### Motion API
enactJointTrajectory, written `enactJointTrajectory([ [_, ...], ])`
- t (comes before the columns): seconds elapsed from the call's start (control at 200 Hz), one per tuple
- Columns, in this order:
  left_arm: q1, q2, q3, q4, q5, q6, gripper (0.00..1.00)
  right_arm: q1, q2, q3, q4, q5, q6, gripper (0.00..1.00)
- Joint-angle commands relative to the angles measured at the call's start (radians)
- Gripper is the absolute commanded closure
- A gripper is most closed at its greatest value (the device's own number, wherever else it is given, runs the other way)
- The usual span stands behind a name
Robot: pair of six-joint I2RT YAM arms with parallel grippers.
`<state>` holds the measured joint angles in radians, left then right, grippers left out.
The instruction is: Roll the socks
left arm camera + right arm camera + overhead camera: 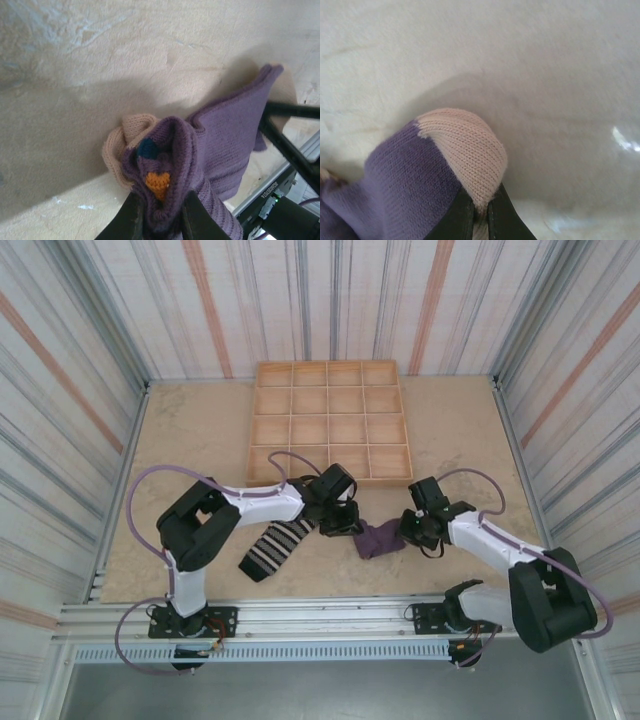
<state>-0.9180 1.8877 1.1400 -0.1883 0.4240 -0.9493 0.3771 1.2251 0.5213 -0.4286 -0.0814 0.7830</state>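
As the overhead camera looked down, the purple sock [378, 538] sat bunched between the left gripper [343, 523] and the right gripper [412, 530], while the striped sock [275, 548] lay flat just left of them — unrolled. On the left wrist, the fingers [131, 220] pinched a purple fold with an orange patch. On the right wrist, closed fingers [457, 220] clamped the sock's tan end. My call — rolling had barely begun, and the striped one awaited its turn.

White lettering on black part [274, 192], probably serial code; unreadable.
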Motion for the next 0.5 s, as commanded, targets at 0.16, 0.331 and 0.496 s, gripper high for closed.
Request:
enactJointTrajectory([
  [0.16, -0.011, -0.139, -0.108, -0.011, -0.040, -0.023, 1.00, -0.009, 0.252, 0.178, 0.091, 0.033, -0.178, 1.00],
  [0.331, -0.034, -0.186, -0.137, -0.019, -0.143, -0.052, 1.00, 0.011, 0.396, 0.289, 0.141, -0.038, -0.266, 1.00],
  [0.496, -0.049, -0.155, -0.105, -0.112, -0.211, -0.094, 1.00, 0.043, 0.443, 0.357, 0.116, -0.017, -0.321, 1.00],
])
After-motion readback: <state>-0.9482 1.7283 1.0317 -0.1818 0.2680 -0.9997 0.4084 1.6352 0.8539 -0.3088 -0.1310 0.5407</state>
